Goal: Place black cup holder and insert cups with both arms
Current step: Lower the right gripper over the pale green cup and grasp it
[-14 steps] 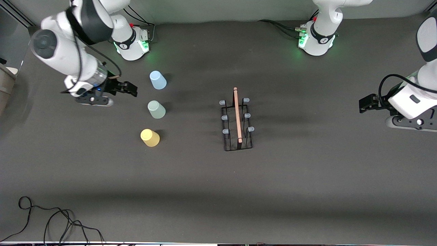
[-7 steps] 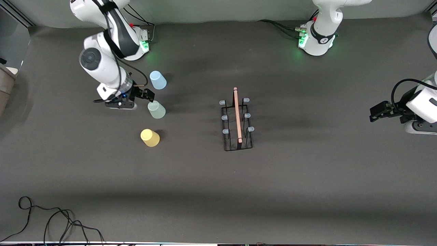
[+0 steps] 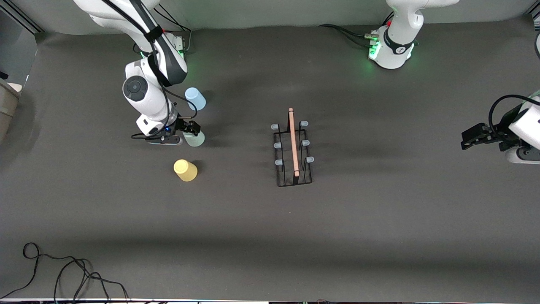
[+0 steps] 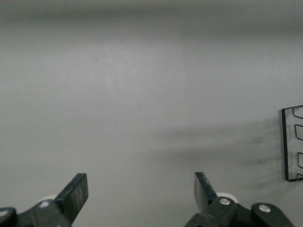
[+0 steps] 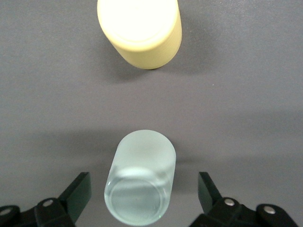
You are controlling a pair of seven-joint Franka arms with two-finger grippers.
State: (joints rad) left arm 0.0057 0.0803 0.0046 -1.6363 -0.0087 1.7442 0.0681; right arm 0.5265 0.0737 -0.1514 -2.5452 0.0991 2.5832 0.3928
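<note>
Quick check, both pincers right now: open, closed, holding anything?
Left pincer: open, empty, over bare table at the left arm's end.
Right pincer: open, fingers either side of the grey-green cup, not gripping it.

Three cups (image 3: 194, 138) stand beside black cup holder (image 3: 292, 147).

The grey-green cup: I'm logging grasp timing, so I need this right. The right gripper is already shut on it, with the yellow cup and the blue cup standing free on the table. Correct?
Not quite. The right gripper is open, not shut: in the right wrist view its fingers stand apart on either side of the grey-green cup without touching it. The yellow cup and blue cup do stand free on the table.
</note>
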